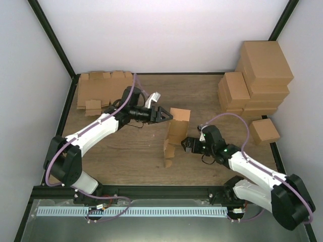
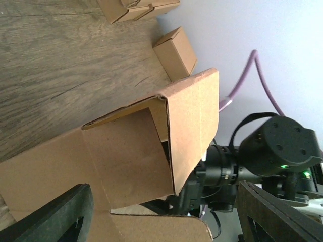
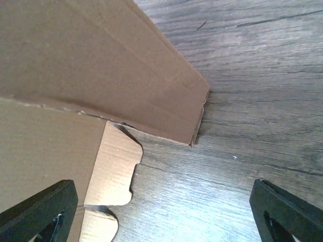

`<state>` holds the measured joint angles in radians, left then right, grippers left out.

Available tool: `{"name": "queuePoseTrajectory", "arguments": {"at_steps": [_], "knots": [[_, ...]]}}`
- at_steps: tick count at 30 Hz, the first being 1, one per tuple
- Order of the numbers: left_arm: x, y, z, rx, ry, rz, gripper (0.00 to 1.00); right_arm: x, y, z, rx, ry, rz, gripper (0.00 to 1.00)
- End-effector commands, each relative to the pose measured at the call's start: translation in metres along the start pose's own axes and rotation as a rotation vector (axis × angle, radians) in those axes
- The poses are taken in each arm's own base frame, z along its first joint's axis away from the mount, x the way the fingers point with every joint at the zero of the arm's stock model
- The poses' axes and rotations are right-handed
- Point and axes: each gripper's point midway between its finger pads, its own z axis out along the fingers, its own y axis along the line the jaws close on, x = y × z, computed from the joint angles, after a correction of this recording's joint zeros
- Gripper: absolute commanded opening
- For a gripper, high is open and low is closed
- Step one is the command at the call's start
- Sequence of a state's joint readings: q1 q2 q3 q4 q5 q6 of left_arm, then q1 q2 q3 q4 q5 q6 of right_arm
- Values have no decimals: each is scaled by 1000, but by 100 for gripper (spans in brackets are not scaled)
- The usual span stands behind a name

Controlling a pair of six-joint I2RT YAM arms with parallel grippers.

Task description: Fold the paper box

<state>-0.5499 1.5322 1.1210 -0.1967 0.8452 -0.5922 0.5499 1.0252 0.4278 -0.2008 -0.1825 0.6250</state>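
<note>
- A stack of flat die-cut brown cardboard blanks (image 1: 100,89) is noted at the far left of the table. Folded brown cardboard boxes (image 1: 257,75) are piled at the far right. One small closed brown box (image 1: 265,131) is set apart from that pile, nearer, by the right wall.
- The partly folded plain brown paper box (image 1: 174,135) is located mid-table between the two grippers. One panel is raised and the rest runs toward the near edge.
- The left gripper (image 1: 164,114) is found wide open, just beside the box's far-left side. Cardboard is seen between its black fingers (image 2: 50,217), but nothing is clamped.
- The right gripper (image 1: 184,144) is spread wide just right of the box, with nothing held. Only tabletop and a notched tab (image 3: 113,169) are seen between its fingers (image 3: 290,212).
- The box is thin-walled, with creased panels, a corrugated cut edge and rounded tab notches.
- Lilac cables (image 1: 237,118) are looped over both arms.
- The table (image 1: 126,161) is of grey-brown wood-grain board. It is enclosed by white walls (image 1: 166,35) and black corner posts (image 1: 53,38).
</note>
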Motion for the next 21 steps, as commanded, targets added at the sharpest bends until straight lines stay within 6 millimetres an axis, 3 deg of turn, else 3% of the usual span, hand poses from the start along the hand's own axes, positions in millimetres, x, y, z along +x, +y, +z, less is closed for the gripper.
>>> {"name": "queuePoseTrajectory", "arguments": {"at_steps": [1, 6, 12, 14, 21], "knots": [[-12, -14, -12, -31, -58, 42, 79, -16, 4, -20, 36, -39, -4, 97], [-24, -19, -42, -128, -182, 54, 78, -40, 25, -50, -20, -145, -36, 97], [-24, 3, -69, -174, -262, -10, 62, -71, 42, -88, -29, -271, -53, 99], [-19, 11, -65, -163, -238, -32, 61, -81, 43, -95, -4, -283, -60, 99], [-8, 28, -35, -76, -127, -83, 67, -106, 46, -112, -46, -316, -29, 86]]}}
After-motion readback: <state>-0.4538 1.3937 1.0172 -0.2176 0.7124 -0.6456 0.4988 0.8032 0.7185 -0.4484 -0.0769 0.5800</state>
